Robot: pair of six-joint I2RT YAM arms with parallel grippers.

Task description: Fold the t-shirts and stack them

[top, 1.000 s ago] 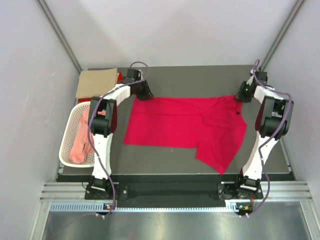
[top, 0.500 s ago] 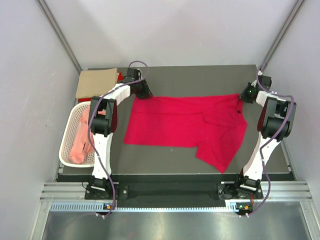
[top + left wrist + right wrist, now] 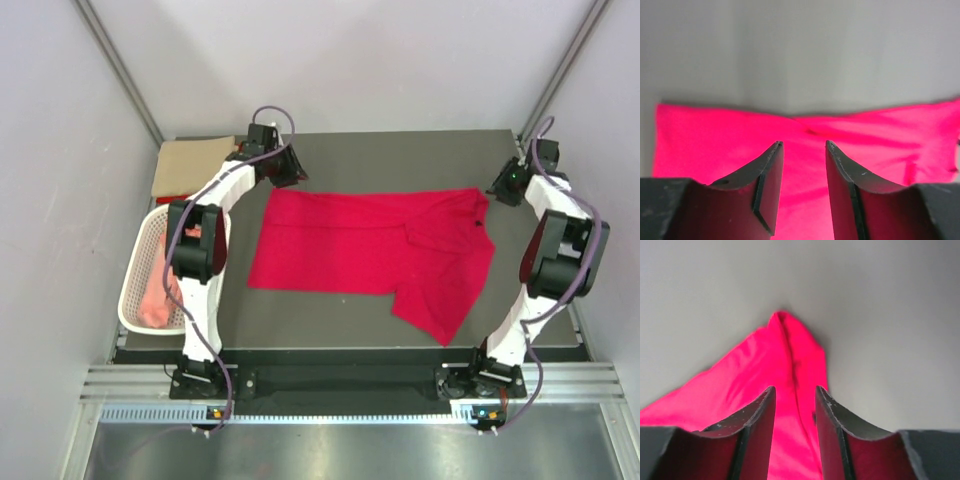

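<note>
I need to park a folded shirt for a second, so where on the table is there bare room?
Bare table runs along the far edge, beyond the crimson shirt, between the left gripper and right gripper. Another strip lies between the shirt's near hem and the front edge. The left side is crowded: tan shirt, basket, left arm.

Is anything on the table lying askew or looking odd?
Yes. The crimson t-shirt is not flat: its far side is folded over, and one flap sticks out diagonally toward the near edge of the table.
</note>
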